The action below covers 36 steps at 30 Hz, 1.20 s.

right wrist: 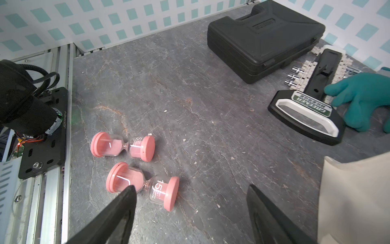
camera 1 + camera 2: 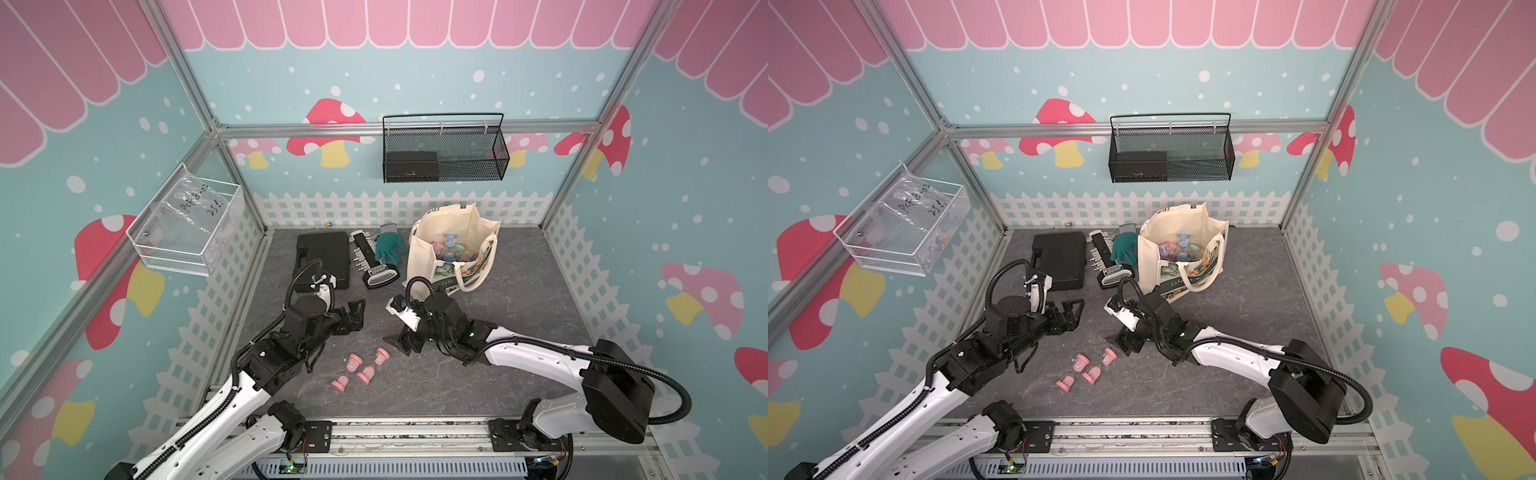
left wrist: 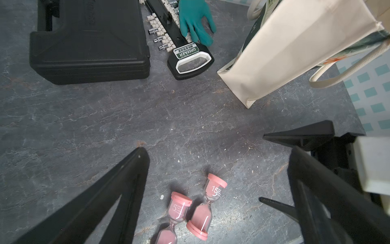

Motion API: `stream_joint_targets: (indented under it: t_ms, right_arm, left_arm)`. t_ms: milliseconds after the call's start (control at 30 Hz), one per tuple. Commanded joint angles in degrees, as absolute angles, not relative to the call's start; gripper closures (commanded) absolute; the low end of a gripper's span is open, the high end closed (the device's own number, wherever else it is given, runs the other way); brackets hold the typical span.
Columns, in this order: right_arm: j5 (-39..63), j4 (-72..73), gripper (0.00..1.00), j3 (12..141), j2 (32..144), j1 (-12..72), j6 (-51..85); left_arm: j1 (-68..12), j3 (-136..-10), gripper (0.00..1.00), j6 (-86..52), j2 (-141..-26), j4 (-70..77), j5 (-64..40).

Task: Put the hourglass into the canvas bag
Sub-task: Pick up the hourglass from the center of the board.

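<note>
Two pink hourglasses lie on their sides on the grey table, near the front. One is marked "15" [image 2: 373,365] [image 2: 1100,365] [image 1: 160,190] and the other "5" [image 2: 347,372] [image 3: 178,209] [image 1: 118,146]. The cream canvas bag [image 2: 451,266] [image 2: 1158,257] [image 3: 295,46] stands open at the back right with other coloured hourglasses inside. My right gripper [image 2: 399,345] [image 1: 191,187] hangs open just right of the "15" hourglass, with nothing between its fingers. My left gripper [image 2: 359,313] [image 3: 217,150] is open and empty, behind and left of the hourglasses.
A black plastic case [image 2: 324,257], a socket rail with a white-rimmed handle [image 2: 374,266] and a green glove [image 2: 388,247] lie at the back, left of the bag. A black mesh basket [image 2: 444,149] hangs on the back wall and a white wire basket on the left wall.
</note>
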State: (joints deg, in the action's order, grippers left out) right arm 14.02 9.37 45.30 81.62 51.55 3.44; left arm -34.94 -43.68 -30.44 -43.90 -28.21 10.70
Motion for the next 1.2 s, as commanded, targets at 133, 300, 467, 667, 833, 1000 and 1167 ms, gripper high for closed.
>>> stream_joint_targets:
  t_ms: [133,300,467,667,833,1000,1167]
  right_arm:
    - [17.37,18.77,0.16,41.08,84.41,53.16,2.41]
    - [19.24,21.64,0.16,40.26,87.79,53.87,1.22]
    - [18.38,23.46,0.15,41.1,92.1,55.32,-0.85]
    - [18.74,24.98,0.15,42.47,96.76,56.4,-3.86]
    - [19.98,24.74,0.16,44.02,100.04,56.73,-5.61]
    - [20.18,24.71,0.16,45.13,102.2,56.87,-6.88]
    - [21.26,24.66,0.17,46.39,104.31,57.02,-8.31]
  left_arm:
    - [-34.61,-42.02,0.01,-32.65,-41.27,-30.48,12.46]
    - [-34.59,-41.85,0.01,-32.96,-40.2,-31.91,13.07]
    - [-34.54,-41.54,0.01,-33.18,-39.04,-33.04,13.69]
    - [-34.52,-41.57,0.01,-33.31,-37.76,-34.58,14.23]
    - [-34.48,-41.57,0.01,-33.22,-36.76,-35.61,14.58]
    - [-34.48,-41.24,0.01,-33.3,-36.07,-35.88,14.85]
    - [-34.46,-41.31,0.01,-33.16,-36.04,-36.27,14.81]
